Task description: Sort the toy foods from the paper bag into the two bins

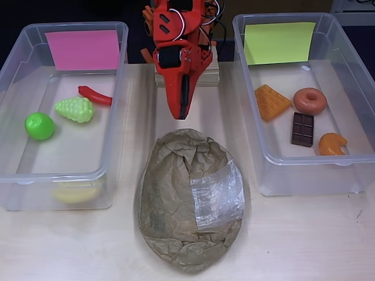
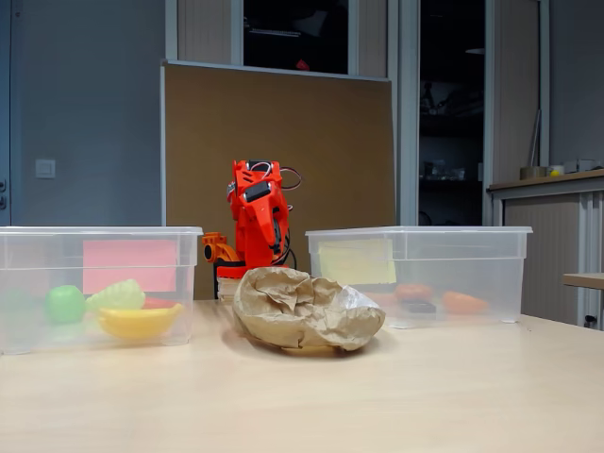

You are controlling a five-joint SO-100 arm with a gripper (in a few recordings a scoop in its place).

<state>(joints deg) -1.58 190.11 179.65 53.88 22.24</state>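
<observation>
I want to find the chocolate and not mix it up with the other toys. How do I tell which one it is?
Look at the clear bin with the yellow-green label, on the right in the overhead view. Near its front sits the chocolate bar, between the donut and the croissant. It is the only dark brown, flat rectangle scored into squares; its neighbours are orange or round.

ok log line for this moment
pincer: shut, empty, above table | paper bag: between bins | pink-label bin: four foods | yellow-label bin: four foods

Pale wooden table (image 2: 472, 396), brown board (image 2: 321, 151) behind.
</observation>
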